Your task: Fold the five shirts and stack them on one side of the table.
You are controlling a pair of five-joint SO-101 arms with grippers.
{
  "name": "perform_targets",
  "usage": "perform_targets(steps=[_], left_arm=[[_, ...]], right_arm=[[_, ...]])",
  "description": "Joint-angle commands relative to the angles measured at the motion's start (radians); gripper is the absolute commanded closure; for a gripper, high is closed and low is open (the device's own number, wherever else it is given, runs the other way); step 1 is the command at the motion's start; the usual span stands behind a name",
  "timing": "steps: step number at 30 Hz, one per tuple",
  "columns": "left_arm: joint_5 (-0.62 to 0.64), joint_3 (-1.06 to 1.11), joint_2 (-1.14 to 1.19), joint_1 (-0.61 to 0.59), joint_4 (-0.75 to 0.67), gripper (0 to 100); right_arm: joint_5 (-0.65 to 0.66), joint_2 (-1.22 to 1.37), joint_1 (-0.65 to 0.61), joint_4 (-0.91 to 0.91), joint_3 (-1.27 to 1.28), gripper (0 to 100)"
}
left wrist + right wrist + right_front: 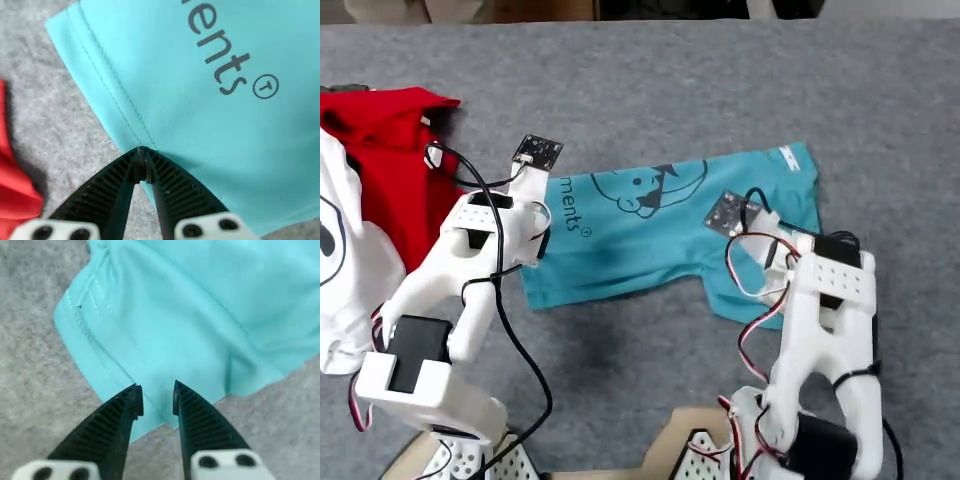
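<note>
High view sets the grey table under everything, the teal shirt spread flat at centre frame, a red shirt and a white shirt heaped at the left edge. My left gripper is clenched on the teal shirt's hem (tips meeting at its edge); my right gripper hangs with fingers parted over its sleeve

Bare grey felt bench lies open beyond and right of the teal printed shirt. A crumpled red shirt and white shirt crowd the left edge.
</note>
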Motion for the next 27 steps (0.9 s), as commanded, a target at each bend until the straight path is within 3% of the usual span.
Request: perform_targets(steps=[1, 5, 10, 14, 20, 27], left_arm=[[-0.002, 0.003, -0.010, -0.008, -0.002, 98], [-0.002, 0.002, -0.010, -0.008, -0.002, 98], [-0.002, -0.002, -0.010, -0.008, -0.002, 98], [-0.002, -0.002, -0.010, -0.008, -0.002, 98], [-0.002, -0.003, -0.010, -0.008, -0.002, 98], [-0.002, -0.005, -0.010, -0.008, -0.003, 98]], right_arm=[[0.044, 0.091, -0.005, -0.083, 0.001, 87.6], [0.064, 0.252, -0.012, -0.161, -0.015, 87.6], [0.066, 0.297, -0.012, -0.129, -0.062, 88.0], [0.066, 0.298, -0.007, -0.130, -0.065, 97.4], [0.066, 0.283, 0.005, -0.121, -0.064, 99.4], [0.066, 0.087, 0.004, 0.020, -0.054, 99.4]])
